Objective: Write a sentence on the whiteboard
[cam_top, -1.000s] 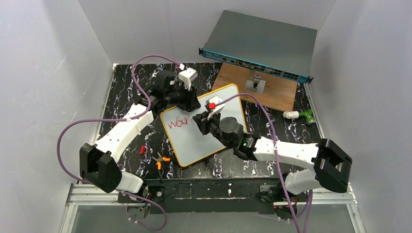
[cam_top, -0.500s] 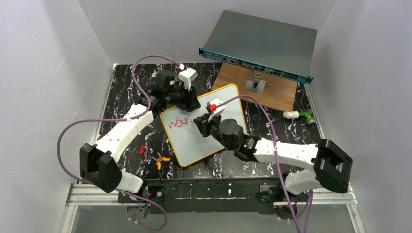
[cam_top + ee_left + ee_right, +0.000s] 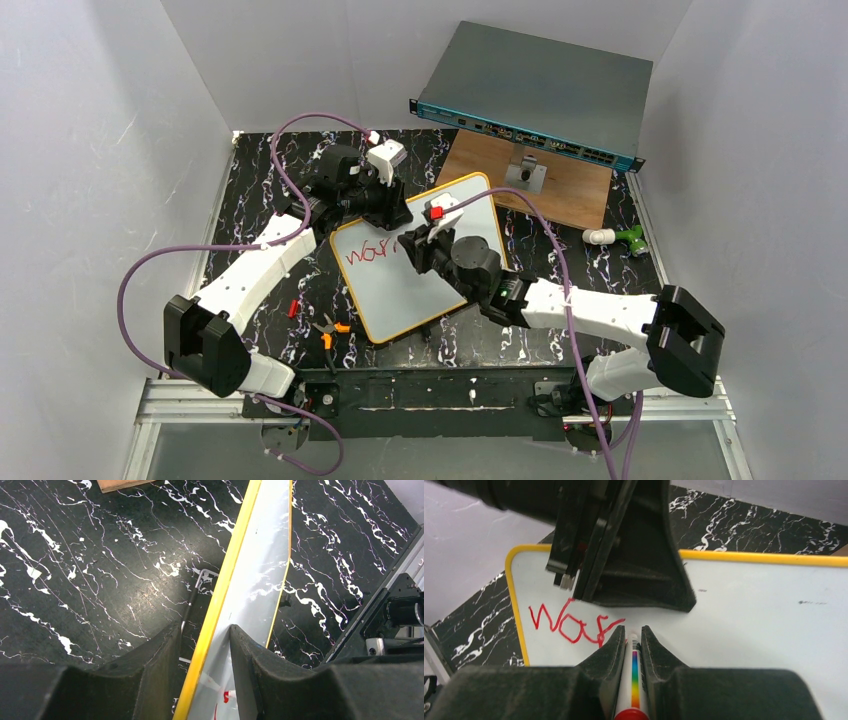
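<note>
The whiteboard (image 3: 440,270), white with an orange rim, lies tilted on the black marbled table. Red lettering reading roughly "war" (image 3: 368,252) sits near its top left corner, also in the right wrist view (image 3: 571,622). My left gripper (image 3: 392,212) is shut on the board's far edge; the yellow rim (image 3: 220,600) runs between its fingers (image 3: 252,665). My right gripper (image 3: 631,632) is shut on a white marker (image 3: 634,675) with a rainbow stripe and red end, its tip on the board just right of the lettering. It shows over the board in the top view (image 3: 418,245).
A grey rack-mount box with a teal front (image 3: 530,100) rests on a wooden board (image 3: 560,185) at the back right. A green and white tool (image 3: 618,238) lies at the right. Orange-handled pliers (image 3: 328,330) and a small red piece (image 3: 292,309) lie left of the whiteboard.
My right gripper has moved the marker a little up and left on the board, and the red lettering has gained a stroke at its right end. The left arm has not moved.
</note>
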Robot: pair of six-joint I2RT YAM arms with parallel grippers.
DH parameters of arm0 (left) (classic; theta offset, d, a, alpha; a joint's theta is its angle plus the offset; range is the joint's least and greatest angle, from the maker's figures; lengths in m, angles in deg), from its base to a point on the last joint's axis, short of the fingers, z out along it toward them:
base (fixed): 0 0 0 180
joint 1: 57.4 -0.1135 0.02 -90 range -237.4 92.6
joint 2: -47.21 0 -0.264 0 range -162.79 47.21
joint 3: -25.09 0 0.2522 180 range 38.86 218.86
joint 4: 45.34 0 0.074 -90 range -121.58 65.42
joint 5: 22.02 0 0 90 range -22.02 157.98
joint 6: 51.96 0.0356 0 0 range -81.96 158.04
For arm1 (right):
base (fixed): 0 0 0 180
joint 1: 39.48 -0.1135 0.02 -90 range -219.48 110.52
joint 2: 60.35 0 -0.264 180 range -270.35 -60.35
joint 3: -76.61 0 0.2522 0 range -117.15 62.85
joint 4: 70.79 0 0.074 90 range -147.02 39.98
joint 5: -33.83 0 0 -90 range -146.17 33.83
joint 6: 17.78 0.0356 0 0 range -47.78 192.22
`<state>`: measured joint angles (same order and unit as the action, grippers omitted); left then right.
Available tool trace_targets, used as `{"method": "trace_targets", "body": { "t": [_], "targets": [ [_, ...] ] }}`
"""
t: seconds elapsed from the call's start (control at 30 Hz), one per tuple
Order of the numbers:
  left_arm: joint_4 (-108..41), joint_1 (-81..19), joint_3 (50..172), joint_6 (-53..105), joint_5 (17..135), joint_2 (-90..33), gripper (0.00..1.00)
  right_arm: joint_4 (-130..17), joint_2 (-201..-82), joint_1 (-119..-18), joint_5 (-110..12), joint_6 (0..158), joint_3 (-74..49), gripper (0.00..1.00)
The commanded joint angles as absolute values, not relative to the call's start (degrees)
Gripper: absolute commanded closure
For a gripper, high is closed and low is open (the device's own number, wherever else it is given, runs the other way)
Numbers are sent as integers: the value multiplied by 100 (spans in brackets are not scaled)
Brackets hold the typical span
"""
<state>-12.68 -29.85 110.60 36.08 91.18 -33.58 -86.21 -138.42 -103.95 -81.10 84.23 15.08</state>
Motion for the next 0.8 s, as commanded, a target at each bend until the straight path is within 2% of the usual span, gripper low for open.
{"method": "trace_targets", "body": {
  "t": [0.0,0.77],
  "targets": [
    [-1347,-2944,11273,3673,9144,-3021,100,-8574,-13875,-10125,-8379,8397,1140,99],
    [-1383,-2945,11328,3682,9122,-3088,100,-8127,-13515,-10047,-8394,8884,1833,99]
  ]
}}
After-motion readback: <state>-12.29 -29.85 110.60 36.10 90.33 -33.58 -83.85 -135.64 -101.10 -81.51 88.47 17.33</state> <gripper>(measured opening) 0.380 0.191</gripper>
